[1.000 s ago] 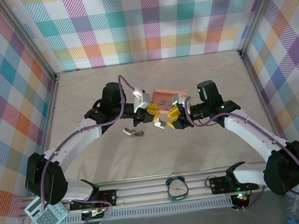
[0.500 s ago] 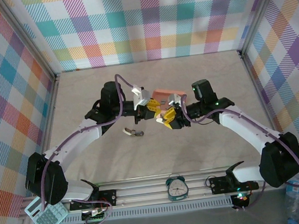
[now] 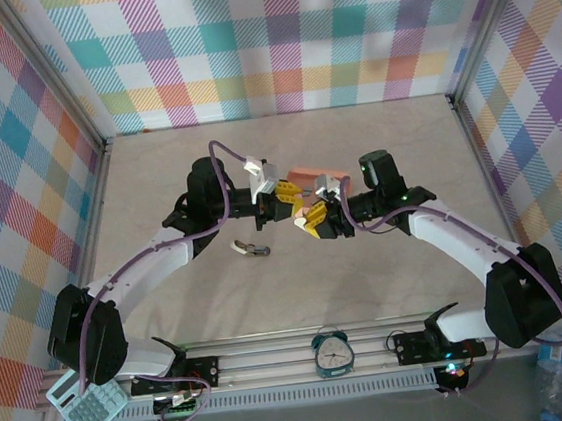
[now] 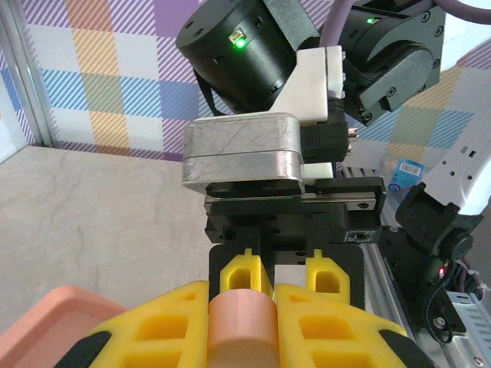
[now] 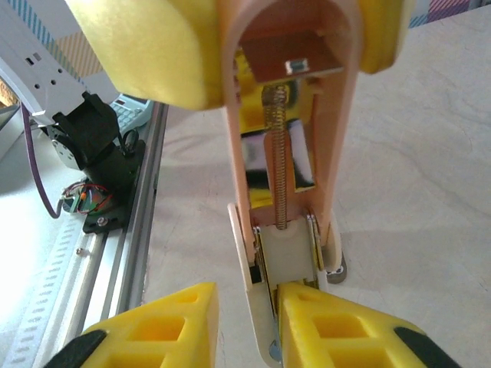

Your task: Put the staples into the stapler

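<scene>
The stapler is held clear of the table, roughly at mid-table, between the two grippers. It is salmon-pink and stands opened. In the right wrist view its underside faces the camera, with a brass-coloured spring running down the middle to a cream block at the lower end. Whether a strip of staples lies in the channel cannot be told.

The left gripper is clamped on the stapler. Its yellow fingers press on both sides of the rounded pink end, with no gap showing.

The right gripper faces the left one from the opposite side. Its yellow fingers stand apart and straddle the stapler's narrow lower end. The part lies against one finger, and bare table shows between it and the other, so nothing is grasped.

A salmon-pink box sits on the table just behind the two grippers, partly covered by them in the top view.

A small white-and-dark item lies on the table near the left arm's wrist, on the near side. It is too small to identify.

On the rail at the near edge, an alarm clock stands between the arm bases. A calculator rests at the near left corner.
</scene>
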### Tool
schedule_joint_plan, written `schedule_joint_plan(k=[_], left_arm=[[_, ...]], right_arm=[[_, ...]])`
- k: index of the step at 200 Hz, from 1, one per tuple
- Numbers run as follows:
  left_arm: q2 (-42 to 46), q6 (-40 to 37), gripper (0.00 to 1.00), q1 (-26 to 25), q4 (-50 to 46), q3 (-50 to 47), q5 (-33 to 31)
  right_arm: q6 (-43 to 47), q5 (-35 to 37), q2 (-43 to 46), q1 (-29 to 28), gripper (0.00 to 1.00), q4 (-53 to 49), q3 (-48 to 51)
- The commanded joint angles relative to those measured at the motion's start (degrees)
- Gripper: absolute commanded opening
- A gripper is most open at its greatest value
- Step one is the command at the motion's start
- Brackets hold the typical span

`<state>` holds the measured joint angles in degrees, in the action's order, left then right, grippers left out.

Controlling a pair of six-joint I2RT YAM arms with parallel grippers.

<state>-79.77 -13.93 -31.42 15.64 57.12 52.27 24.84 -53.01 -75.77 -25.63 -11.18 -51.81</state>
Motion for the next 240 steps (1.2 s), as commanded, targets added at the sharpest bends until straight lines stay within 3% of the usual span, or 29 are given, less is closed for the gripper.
schedule_joint_plan(k=[1,47,89,240], left_arm=[[0.48,-0.66,0.00,-0.31,4.57,-0.05,-0.70],[0.86,-6.07,0.00,-0.31,-3.24,1.50,-0.11],[0.63,-6.16,0.00,-0.40,-3.18,1.64,0.60],[-0.51,-5.16,0.00,-1.36,-1.22,2.69,2.35]], right_arm=[[1.09,-0.98,2.99,-0.26,0.31,-0.16,1.75],[6.63,0.59,7.36,2.15,0.40,-7.93,-0.34],[9.72,-1.51,3.59,2.05,0.48,-11.72,-5.29],[7.74,-6.48,-5.24,-0.13,0.50,-6.21,-9.00]])
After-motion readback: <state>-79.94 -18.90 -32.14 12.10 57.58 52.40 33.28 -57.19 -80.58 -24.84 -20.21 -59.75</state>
